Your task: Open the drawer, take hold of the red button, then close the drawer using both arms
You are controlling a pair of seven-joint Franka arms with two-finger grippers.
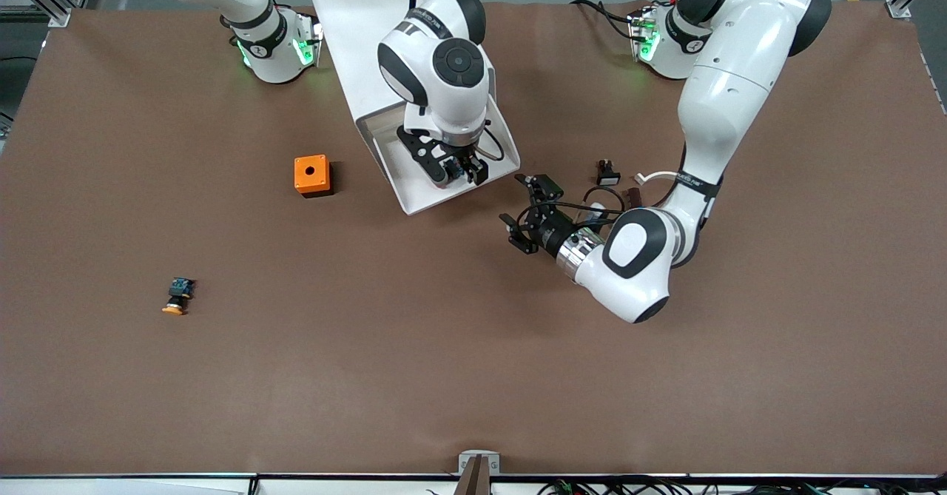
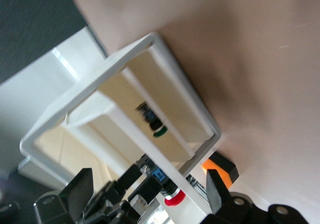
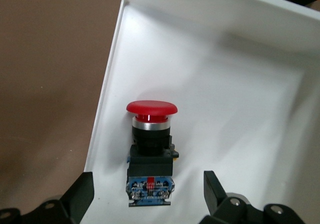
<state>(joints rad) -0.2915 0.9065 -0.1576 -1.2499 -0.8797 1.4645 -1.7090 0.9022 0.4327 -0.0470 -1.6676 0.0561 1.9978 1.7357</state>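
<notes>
The button (image 3: 150,151) lies on the floor of the open drawer (image 1: 414,192), red cap pointing at the drawer's left side wall, and the right gripper (image 3: 147,194) hangs just over it with its 2 fingers spread wide, one on each side of the blue block, not touching it. The left gripper (image 1: 529,206) waits near the drawer at about 3 o'clock from it, jaws open and holding nothing. An orange cube (image 1: 312,175) stands at about 9 o'clock from the drawer, and an orange-capped button (image 1: 177,295) lies well apart at about 8 o'clock.
</notes>
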